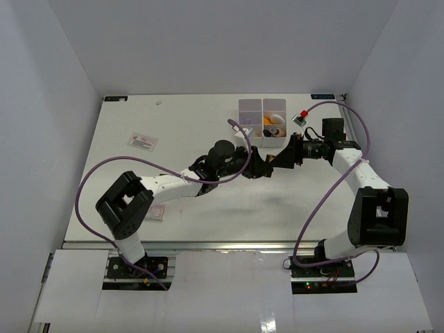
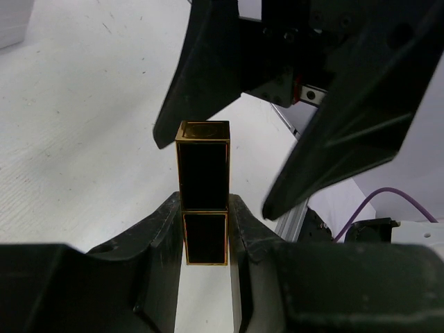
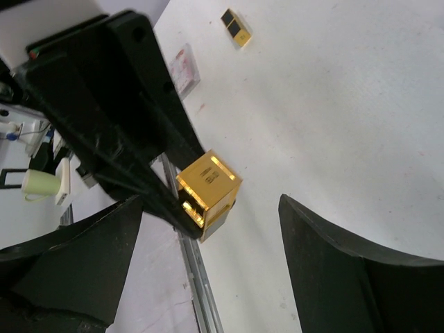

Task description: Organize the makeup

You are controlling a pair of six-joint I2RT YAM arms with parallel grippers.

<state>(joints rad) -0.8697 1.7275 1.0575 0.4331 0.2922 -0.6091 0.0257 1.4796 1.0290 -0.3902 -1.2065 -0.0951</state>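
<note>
My left gripper [image 2: 205,204] is shut on a black-and-gold lipstick tube [image 2: 202,163] and holds it above the table. The tube's gold end [image 3: 208,186] points toward my right gripper [image 3: 211,260]. That gripper is open, with one finger on each side of the tube's end and not touching it. From above, both grippers meet mid-table, the left gripper [image 1: 261,167] and the right gripper [image 1: 278,161] just below the white compartment box [image 1: 241,105]. The box holds a tan sponge [image 1: 272,119] and other small makeup pieces. A second small black-and-gold piece [image 3: 236,28] lies on the table.
The right arm's red-and-silver wrist camera is right of the box. A white card [image 1: 142,141] lies at the left and another [image 1: 157,212] near the front edge. Purple cables loop from both arms. White walls enclose the table.
</note>
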